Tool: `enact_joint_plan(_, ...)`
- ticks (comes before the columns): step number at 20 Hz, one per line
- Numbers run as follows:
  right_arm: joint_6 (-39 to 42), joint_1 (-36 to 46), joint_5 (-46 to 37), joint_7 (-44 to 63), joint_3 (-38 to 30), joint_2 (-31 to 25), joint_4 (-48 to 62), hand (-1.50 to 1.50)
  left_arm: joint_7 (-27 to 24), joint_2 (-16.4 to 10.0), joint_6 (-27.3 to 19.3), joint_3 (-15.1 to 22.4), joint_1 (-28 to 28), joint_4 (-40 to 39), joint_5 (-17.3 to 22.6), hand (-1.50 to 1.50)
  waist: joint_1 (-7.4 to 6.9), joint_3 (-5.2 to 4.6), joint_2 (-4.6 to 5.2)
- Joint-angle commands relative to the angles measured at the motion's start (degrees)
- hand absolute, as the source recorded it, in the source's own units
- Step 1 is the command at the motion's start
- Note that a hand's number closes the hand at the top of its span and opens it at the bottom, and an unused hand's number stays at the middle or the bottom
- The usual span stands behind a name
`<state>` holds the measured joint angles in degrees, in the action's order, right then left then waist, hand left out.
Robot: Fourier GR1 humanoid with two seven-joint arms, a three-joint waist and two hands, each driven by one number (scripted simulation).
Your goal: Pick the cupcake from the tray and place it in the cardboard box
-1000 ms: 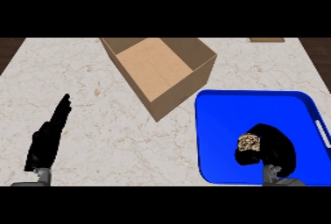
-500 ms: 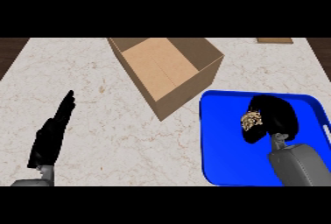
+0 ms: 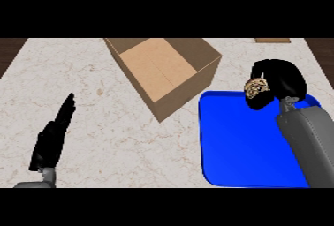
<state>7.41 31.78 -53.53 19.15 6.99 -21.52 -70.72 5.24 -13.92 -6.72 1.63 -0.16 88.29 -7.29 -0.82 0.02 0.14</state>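
My right hand (image 3: 282,79) is curled round the cupcake (image 3: 254,87), a speckled brown and cream piece that peeks out at the hand's left side. The hand holds it above the far edge of the blue tray (image 3: 241,141), just right of the open cardboard box (image 3: 163,73). The box sits at the back middle of the counter with its opening facing up. My left hand (image 3: 51,137) rests at the lower left with its fingers straight, away from everything.
The marble counter (image 3: 111,128) spreads between the left hand and the tray. A small brown object (image 3: 272,40) shows at the far right back edge.
My right hand has carried the cupcake up and away from the tray's middle toward its far edge, closer to the box. The view has shifted slightly. The left hand stays put.
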Motion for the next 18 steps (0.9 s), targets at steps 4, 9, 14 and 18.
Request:
enact_joint_plan(4,-1.81,6.45,11.99,-7.8,-6.44,4.89,-6.99,1.5,-0.43,-0.49,0.23,-0.83,1.92,1.5,0.2,0.0,0.22,0.02,-0.28)
enact_joint_plan(9,-0.45,8.94,15.83,-8.6,-6.19,8.65,-11.11,1.5,1.53,-1.62,1.7,-1.74,0.85,2.63,0.65,0.0,0.47,-0.01,-0.28)
enact_joint_plan(14,0.7,18.24,16.05,-7.29,-6.57,11.19,-4.58,1.5,1.94,-1.24,1.53,-2.18,-0.7,2.12,-0.71,0.0,0.15,-0.03,-0.09)
enact_joint_plan(18,0.77,24.67,14.37,-2.96,-5.98,13.77,-0.91,1.5,-2.9,0.18,1.74,-2.05,0.47,-2.59,-1.43,0.0,0.29,-0.06,-0.08)
